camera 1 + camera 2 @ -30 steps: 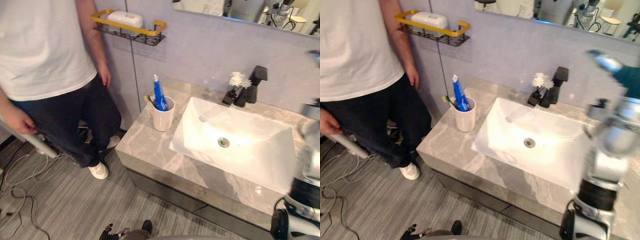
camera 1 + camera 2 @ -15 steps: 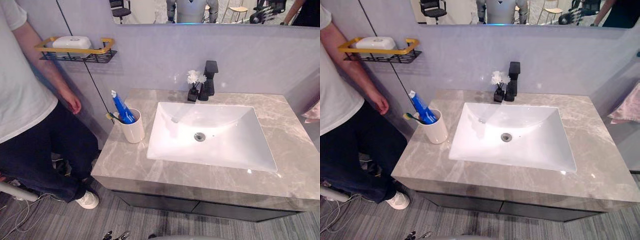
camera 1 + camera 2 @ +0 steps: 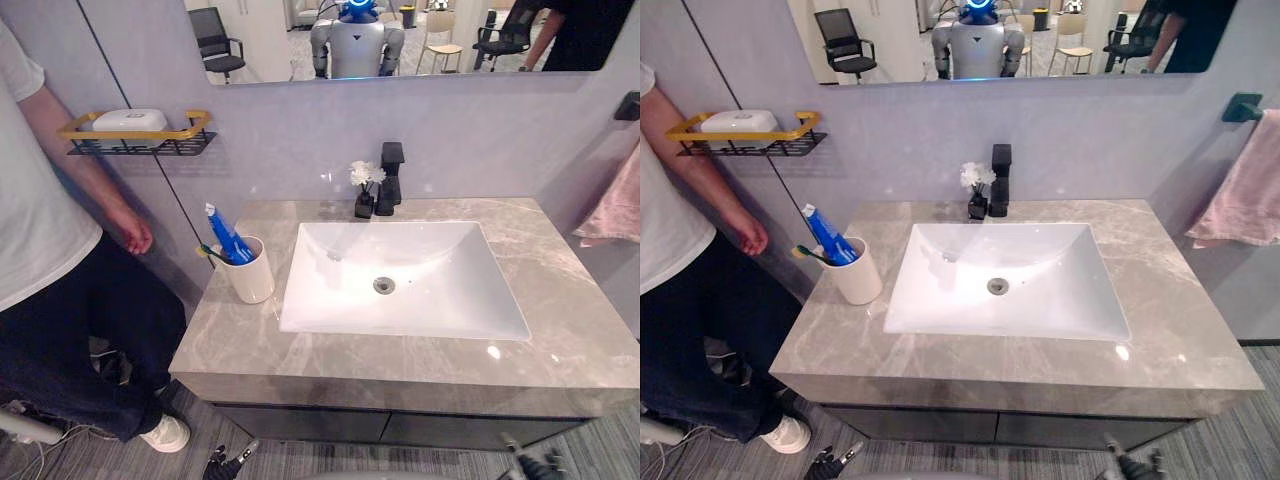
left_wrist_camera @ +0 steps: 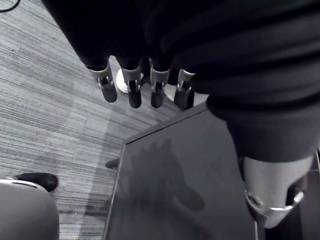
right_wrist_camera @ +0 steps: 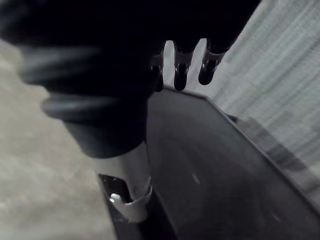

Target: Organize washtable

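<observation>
The white rectangular basin [image 3: 400, 275] sits sunk in the grey marble washtable top [image 3: 590, 340]. Left of the basin a white cup [image 3: 252, 285] stands upright, holding 1 blue toothpaste tube [image 3: 228, 240] and a green-and-yellow toothbrush [image 3: 208, 250]. Behind the basin are a black tap [image 3: 391, 172] and, just beside it, a small black vase of white flowers [image 3: 362, 190]. Further left, on the wall, a yellow-railed black wire shelf [image 3: 185, 140] carries a white soap box [image 3: 128, 120], with a person in a white T-shirt [image 3: 40, 230] nearby. Right of the basin hangs a pink towel [image 3: 1240, 190]. The cup and its contents lie as they did 1 second ago, though the camera has swung to face the basin squarely. The right arm, then raised at the basin's right, has dropped. The right hand [image 5: 181, 70] and left hand [image 4: 131, 87] now hang below the basin by the dark cabinet front [image 4: 200, 175], fingers straight and holding nothing.
</observation>
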